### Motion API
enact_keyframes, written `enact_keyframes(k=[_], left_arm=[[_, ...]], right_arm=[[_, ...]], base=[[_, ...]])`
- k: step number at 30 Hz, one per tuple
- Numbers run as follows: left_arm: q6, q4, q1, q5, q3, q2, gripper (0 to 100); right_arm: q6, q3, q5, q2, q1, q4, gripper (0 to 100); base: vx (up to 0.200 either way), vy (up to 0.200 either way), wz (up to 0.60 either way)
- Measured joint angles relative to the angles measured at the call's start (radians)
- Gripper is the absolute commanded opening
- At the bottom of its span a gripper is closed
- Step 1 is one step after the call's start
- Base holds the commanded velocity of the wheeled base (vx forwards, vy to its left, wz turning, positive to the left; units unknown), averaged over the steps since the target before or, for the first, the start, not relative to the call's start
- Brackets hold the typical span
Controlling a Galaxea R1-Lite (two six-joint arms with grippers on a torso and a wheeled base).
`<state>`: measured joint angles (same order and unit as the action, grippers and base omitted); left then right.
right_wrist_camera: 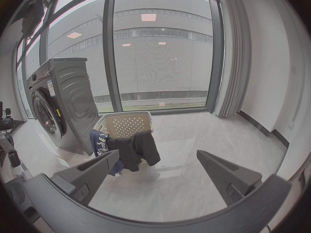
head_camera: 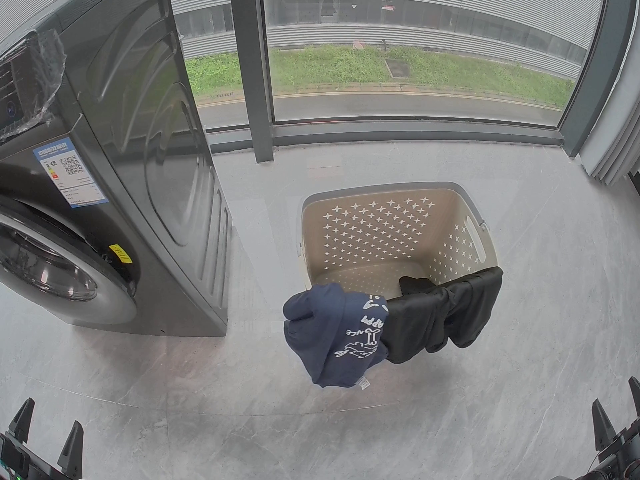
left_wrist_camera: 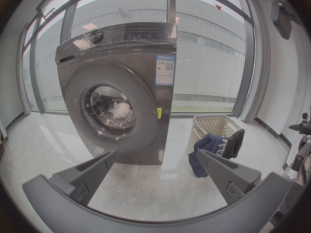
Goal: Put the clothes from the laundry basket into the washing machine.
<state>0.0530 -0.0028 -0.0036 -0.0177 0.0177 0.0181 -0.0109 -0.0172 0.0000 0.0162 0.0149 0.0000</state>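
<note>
A dark grey washing machine (head_camera: 133, 168) stands on the left, its round glass door (head_camera: 50, 268) facing me and looking closed. To its right a beige laundry basket (head_camera: 393, 231) sits on the floor. A navy garment with white print (head_camera: 337, 331) and a black garment (head_camera: 440, 311) hang over the basket's near rim. My left gripper (head_camera: 48, 428) is low at the left, open and empty. My right gripper (head_camera: 619, 408) is low at the right, also open and empty. Both are well short of the basket. The left wrist view faces the machine (left_wrist_camera: 116, 91) and basket (left_wrist_camera: 213, 123); the right wrist view faces the basket (right_wrist_camera: 124, 123).
A floor-to-ceiling window with a dark frame post (head_camera: 250, 61) runs behind the basket. A grey curtain (head_camera: 613, 148) hangs at the far right. Bare grey tile floor (head_camera: 267, 408) lies between me, the basket and the machine.
</note>
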Motion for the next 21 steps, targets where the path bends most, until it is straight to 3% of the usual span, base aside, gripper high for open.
enact_keyframes(k=[21], left_arm=[[0.003, 0.001, 0.001, -0.003, 0.000, 0.000, 100]], right_arm=[[0.000, 0.000, 0.000, 0.000, 0.000, 0.000, 100]], base=[[0.000, 0.200, 0.00]])
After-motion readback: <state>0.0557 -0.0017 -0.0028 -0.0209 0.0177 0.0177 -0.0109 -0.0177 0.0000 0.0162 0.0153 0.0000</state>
